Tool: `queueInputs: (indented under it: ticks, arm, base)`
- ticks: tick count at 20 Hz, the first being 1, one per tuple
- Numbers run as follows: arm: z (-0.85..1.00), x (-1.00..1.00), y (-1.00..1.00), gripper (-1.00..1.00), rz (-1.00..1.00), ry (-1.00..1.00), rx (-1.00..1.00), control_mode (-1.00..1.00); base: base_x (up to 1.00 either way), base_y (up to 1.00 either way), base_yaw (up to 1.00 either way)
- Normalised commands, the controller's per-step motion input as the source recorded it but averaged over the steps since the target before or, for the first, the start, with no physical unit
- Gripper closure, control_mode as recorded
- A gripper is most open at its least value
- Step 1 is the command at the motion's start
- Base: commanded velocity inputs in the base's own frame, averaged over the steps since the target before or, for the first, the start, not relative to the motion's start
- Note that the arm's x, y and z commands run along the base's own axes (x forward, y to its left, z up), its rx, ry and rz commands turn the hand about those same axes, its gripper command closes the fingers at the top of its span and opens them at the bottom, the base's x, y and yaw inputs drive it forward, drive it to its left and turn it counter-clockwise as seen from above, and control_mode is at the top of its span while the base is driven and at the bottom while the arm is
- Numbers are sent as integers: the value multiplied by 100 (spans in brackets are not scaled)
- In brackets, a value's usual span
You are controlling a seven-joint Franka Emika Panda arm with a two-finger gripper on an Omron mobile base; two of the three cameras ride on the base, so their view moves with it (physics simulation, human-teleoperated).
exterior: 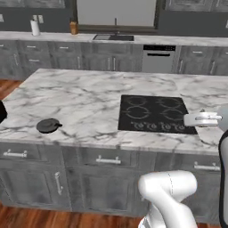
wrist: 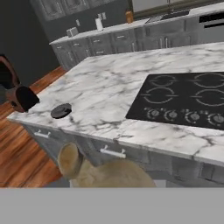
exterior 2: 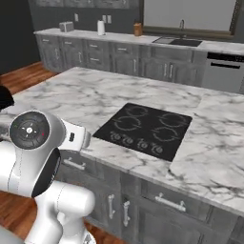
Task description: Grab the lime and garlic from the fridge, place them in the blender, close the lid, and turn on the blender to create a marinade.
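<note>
Garlic [wrist: 107,174] clamped in gripper [exterior: 188,119], near side of island [exterior: 80,95].
Jaws narrow, closed on garlic; fingertips themselves hidden behind bulb in hand view. Looms big and tan at bottom of hand view, just in front of cam. Long axis slanted in that view, fat body lower right, stubby neck up-left, pointing roughly twd lid [wrist: 61,110]; true tilt in room can't be told. Held out over near edge of island, right of cooktop [exterior: 153,113] in left base view. Lid flat on marble near the near-left corner, knob up, well apart from cooktop. Blender [wrist: 18,94] further left at island's left end, w/ reddish-brown base and black dial facing cam, jar cut off by frame edge. Lid off, near blender, not touching.
</note>
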Motion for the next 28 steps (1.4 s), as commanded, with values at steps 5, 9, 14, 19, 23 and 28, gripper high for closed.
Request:
queueInputs:
  ticks: [5,9,14,19,23,28]
  arm:
    - [0,0,0,100,0,0,0,100]
    - [0,0,0,100,0,0,0,100]
    - [0,0,0,100,0,0,0,100]
    - [0,0,0,100,0,0,0,100]
    - [0,0,0,100,0,0,0,100]
    - [0,0,0,100,0,0,0,100]
  base:
    - [55,100,-19]
    - [64,100,-20]
    - [75,100,-19]
    - [35,100,-5]
    - [20,98,0]
    - [66,29,1]
